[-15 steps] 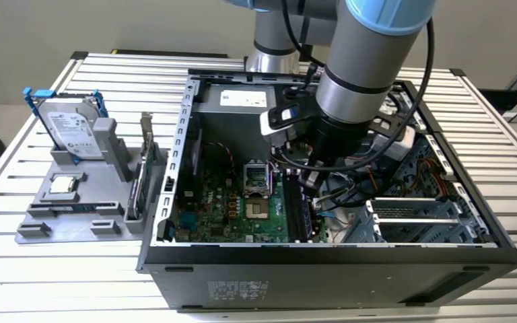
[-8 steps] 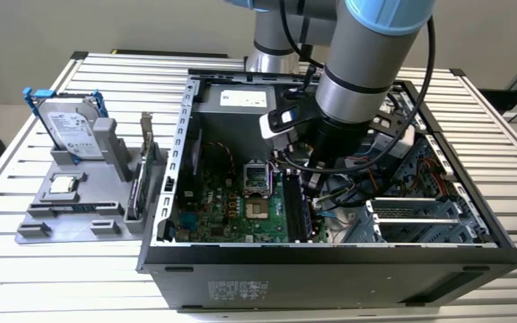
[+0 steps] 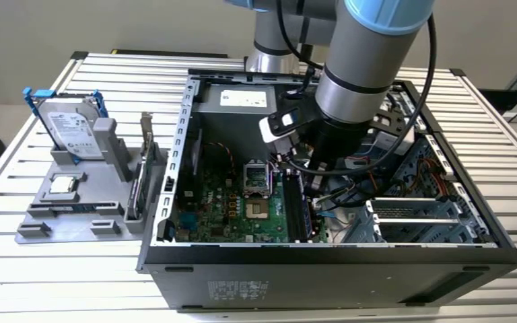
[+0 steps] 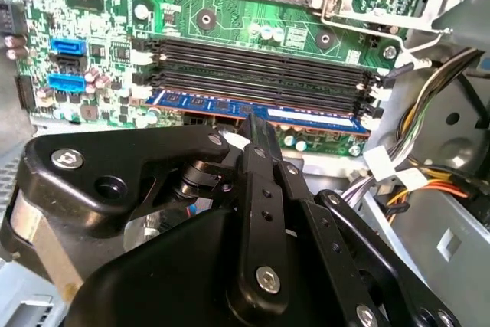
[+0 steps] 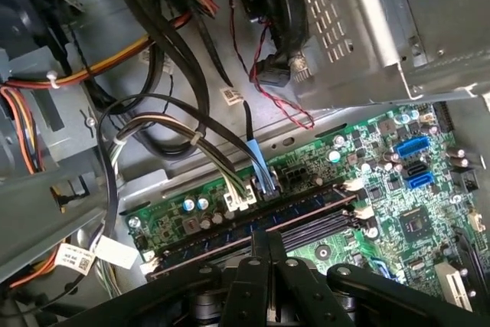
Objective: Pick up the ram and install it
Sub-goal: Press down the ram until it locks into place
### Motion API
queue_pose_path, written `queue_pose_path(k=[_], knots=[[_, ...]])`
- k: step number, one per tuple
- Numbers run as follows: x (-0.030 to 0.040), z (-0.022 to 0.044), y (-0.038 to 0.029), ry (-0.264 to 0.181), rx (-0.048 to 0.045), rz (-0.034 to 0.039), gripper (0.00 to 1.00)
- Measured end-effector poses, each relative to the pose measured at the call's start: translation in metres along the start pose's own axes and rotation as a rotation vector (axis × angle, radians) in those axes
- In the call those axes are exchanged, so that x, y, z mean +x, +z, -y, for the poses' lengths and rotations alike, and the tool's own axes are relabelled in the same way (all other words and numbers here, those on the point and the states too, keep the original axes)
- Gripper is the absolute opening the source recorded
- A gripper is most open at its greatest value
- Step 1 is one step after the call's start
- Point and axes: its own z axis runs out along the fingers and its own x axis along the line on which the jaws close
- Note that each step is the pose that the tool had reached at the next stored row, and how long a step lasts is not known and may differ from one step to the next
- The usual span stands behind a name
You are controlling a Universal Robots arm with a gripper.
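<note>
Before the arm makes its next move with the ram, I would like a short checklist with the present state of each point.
1. Ram lined up along its slot on the motherboard: ok, in the second wrist view.
2. Ram pressed fully down: cannot tell.
3. Gripper over the ram's middle: ok, fingertips meet at its edge.
4. Slot latches closed: cannot tell.
5. Loose cables away from the slots: ok, they hang beside, in the first wrist view.
6. Neighbouring slots empty: ok.
</note>
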Motion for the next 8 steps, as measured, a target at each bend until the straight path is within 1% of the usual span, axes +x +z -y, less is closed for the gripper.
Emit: queue_pose_path(k=[8], knots=[[0.0000, 0.0000, 0.0001, -0.067, -0.0027, 0.0011, 0.00]])
